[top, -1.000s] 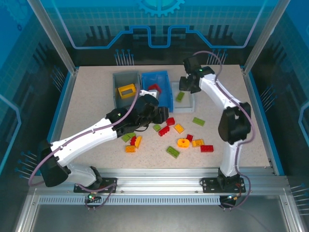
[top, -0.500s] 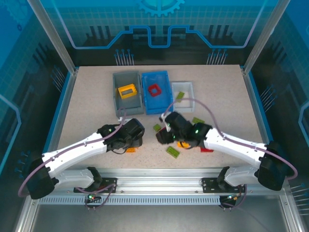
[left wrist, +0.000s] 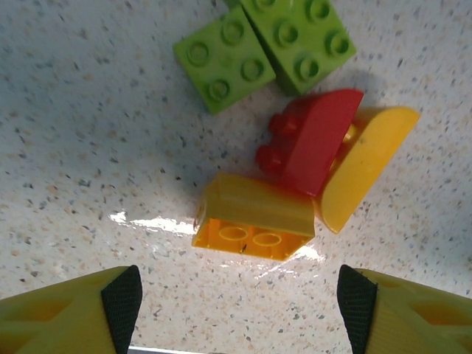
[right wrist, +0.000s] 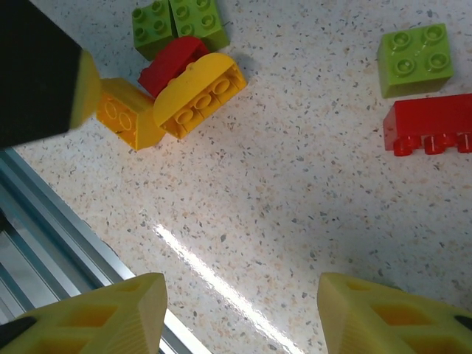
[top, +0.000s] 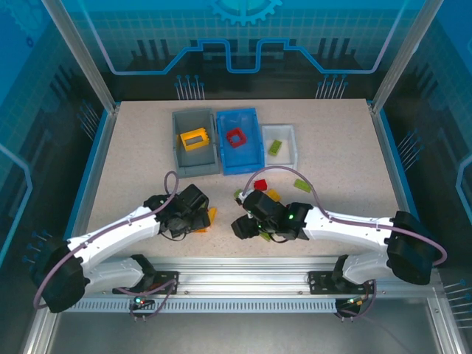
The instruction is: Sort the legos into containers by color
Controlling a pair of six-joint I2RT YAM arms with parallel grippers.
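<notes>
The legos (left wrist: 254, 221) lie mostly loose on the table (left wrist: 88, 147), one yellow in the grey bin (top: 179, 147), one red in the blue bin (top: 240, 156) and one green in the white tray (top: 286, 153), while we find the left gripper (left wrist: 240, 295) and right gripper (right wrist: 243, 310) hovering empty with jaws apart, readied, we judge, for picks.

Speckled tabletop (top: 133, 147), blue glass walls (top: 147, 37)

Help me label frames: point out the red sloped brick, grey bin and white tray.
red sloped brick (left wrist: 317, 139), left wrist view, smooth sloped face
grey bin (top: 198, 161), top external view, yellow lego inside
white tray (top: 285, 157), top external view, green lego inside
</notes>
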